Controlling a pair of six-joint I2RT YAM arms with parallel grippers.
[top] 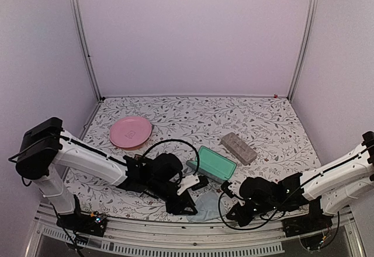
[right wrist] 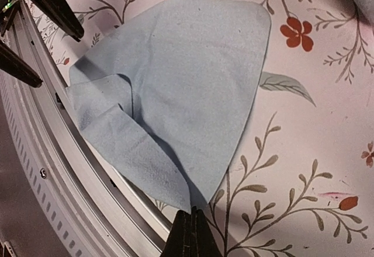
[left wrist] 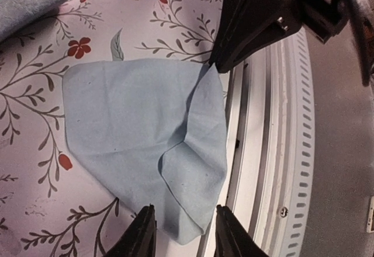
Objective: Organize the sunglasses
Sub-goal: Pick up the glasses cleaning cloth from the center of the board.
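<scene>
**Fig. 1. Two-handed work on the cleaning cloth at the table's near edge**

My left gripper (left wrist: 184, 213) has its fingers spread, one to each side of a corner of the pale blue cloth (left wrist: 134, 122), with nothing nipped between them. My right gripper (right wrist: 190, 216) has its fingers pressed together at the opposite corner. A crease runs out from that tip, so I judge that it is pinching the fabric there. The cloth lies creased, with one flap doubled over and one side draped on the metal rail (left wrist: 266, 169).

To do this step well, I should close the left fingers low on their corner, catching a single layer and not the doubled flap. Then both hands should rise together and draw the cloth inward, so it comes off the rail taut.

The sunglasses do not appear in any view, so I cannot say where they lie, which way they point or how their long axis runs.

The open case (top: 215, 163), teal inside, lies slantwise from far-left to near-right. I judge that a pair should be laid along that line. A closed grey-brown case (top: 238, 148) and a pink plate (top: 130, 132) sit farther back.
</scene>
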